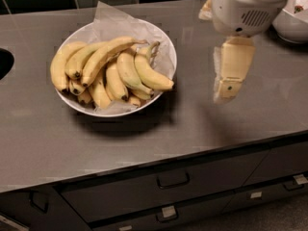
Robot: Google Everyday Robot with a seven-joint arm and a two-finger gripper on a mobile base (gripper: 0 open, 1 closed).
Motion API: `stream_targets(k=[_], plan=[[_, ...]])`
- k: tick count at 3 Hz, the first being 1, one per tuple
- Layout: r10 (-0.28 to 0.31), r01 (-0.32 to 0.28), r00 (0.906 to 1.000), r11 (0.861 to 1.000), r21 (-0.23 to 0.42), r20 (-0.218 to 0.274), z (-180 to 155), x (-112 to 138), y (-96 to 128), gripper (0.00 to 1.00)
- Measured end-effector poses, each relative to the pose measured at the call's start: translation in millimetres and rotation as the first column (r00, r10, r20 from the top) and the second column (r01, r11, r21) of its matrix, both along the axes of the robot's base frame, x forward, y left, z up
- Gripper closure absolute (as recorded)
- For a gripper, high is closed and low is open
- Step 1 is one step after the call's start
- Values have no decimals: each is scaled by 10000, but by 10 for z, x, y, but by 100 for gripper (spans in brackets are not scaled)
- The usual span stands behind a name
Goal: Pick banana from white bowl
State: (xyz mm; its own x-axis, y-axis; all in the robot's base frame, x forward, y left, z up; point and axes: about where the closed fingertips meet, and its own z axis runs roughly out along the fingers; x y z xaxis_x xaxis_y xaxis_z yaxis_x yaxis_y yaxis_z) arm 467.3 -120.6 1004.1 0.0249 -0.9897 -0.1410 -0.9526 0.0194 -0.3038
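The white bowl (111, 113), wide, shallow and lined with crinkled white paper, stands on the grey counter left of centre. It holds a pile of several yellow bananas. The banana (109, 52), the longest and slimmest, lies on top of the pile, its dark tip at the lower left and its brownish stem pointing up right. My gripper (223, 96) hangs from the white wrist to the right of the bowl, above the bare counter. It is apart from the bowl and holds nothing.
A smaller white bowl (291, 26) sits at the back right corner. A dark sink opening (5, 64) is at the left edge. The grey counter (144, 138) ends in front above dark drawers (173, 179). Black tiles line the back wall.
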Motion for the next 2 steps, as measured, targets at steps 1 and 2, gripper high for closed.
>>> stream_targets(k=[1,2], plan=[[1102,-1095,9936,9935,-300,235,137,88,428,0],[2317,-2294,9688,9727,-359,883,343,159,971,0]])
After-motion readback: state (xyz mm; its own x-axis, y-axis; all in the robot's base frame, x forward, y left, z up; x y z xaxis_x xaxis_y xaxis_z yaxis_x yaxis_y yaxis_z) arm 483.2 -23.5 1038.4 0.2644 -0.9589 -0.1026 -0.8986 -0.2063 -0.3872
